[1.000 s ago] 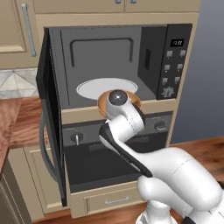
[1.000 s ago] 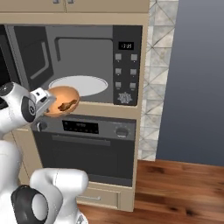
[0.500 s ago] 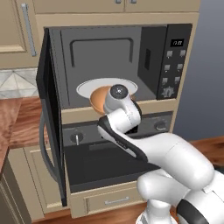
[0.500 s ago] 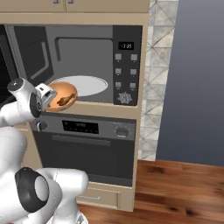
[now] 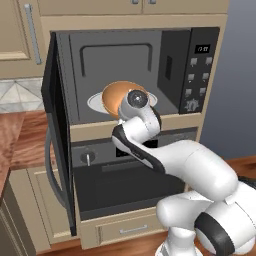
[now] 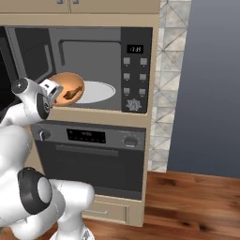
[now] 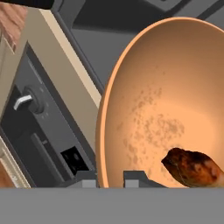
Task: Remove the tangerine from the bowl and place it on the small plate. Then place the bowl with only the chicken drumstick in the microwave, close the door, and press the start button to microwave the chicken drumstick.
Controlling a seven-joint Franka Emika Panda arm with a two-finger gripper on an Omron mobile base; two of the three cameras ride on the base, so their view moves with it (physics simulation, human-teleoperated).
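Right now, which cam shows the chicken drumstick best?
Hand view: the chicken drumstick lies large and unblocked inside the bowl, near the gripper shut on the rim. The right base view shows a small dark sliver. The left base view shows the bowl's inside, with the drumstick hidden behind the arm.

pincer point(image 7: 110, 177) clamped on bowl point(image 7: 144, 87) rim; chicken drumstick point(image 7: 192, 167) inside bowl; oven knob point(image 7: 27, 102) at left

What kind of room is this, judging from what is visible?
Most likely a home kitchen: a built-in black microwave with its dark glass door open sits above a wider black oven with knobs, framed by beige wooden cabinets.
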